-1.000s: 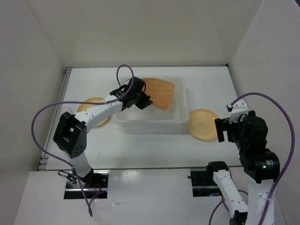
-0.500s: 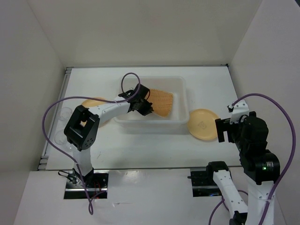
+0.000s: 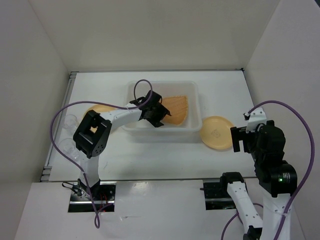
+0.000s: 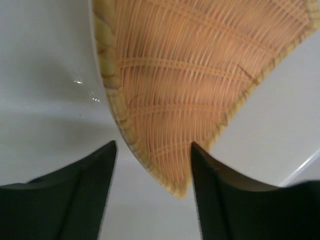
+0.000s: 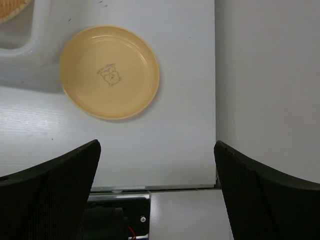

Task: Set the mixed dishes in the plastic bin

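Woven dish (image 4: 190,100) lies in the bin (image 3: 162,134), right half. Left claw (image 4: 153,145) spread, fingers either side of its pointed corner, not pinching. Right claw (image 5: 156,144) spread wide beside the plate (image 5: 110,71) right of the bin. Plate looks light, stiff, slick: grip the rim.

The fan dish (image 4: 185,90) is rough woven wicker, the bin (image 3: 165,135) smooth translucent plastic, the plate (image 5: 110,72) glossy.

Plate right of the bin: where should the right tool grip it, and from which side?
Probably the raised rim of the plate on the side away from the bin, coming from above. It lies flat, face up, so only the rim gives an edge, and the bin crowds the other side.
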Controlling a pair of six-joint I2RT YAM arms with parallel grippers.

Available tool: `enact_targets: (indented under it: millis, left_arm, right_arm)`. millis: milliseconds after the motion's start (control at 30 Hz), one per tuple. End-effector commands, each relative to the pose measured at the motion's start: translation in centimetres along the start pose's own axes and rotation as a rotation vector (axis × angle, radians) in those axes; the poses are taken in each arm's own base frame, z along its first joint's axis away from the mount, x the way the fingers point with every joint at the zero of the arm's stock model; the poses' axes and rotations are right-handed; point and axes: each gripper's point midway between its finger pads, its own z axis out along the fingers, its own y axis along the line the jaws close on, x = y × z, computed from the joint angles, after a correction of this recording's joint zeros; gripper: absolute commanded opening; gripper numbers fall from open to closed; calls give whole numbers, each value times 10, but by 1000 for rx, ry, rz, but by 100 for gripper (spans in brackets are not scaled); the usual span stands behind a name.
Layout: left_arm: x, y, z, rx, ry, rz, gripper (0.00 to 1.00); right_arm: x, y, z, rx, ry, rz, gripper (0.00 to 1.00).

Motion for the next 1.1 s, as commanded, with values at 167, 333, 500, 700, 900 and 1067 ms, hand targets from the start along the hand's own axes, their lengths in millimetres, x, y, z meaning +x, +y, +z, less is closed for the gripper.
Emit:
enact_targets:
  millis: [167, 333, 500, 700, 900, 1067]
  left_arm:
    - [-11, -36, -33, 84, -40, 37, 86]
    - [-38, -79, -118, 261, -226, 114, 91]
    - [-52, -112, -185, 329, -290, 474, 98]
    - [-67, -85, -211, 252, -326, 708, 100]
    - [-80, -46, -238, 224, -338, 744, 100]
    - [-95, -38, -262, 210, -403, 798, 100]
  right_arm:
    - [6, -5, 7, 52, 8, 41, 98]
    - [12, -9, 13, 88, 37, 73, 98]
    - [21, -20, 21, 162, 103, 93, 98]
    - [43, -28, 49, 211, 270, 70, 98]
    - [52, -27, 73, 145, 403, 94, 98]
    - [32, -47, 104, 72, 485, 237, 98]
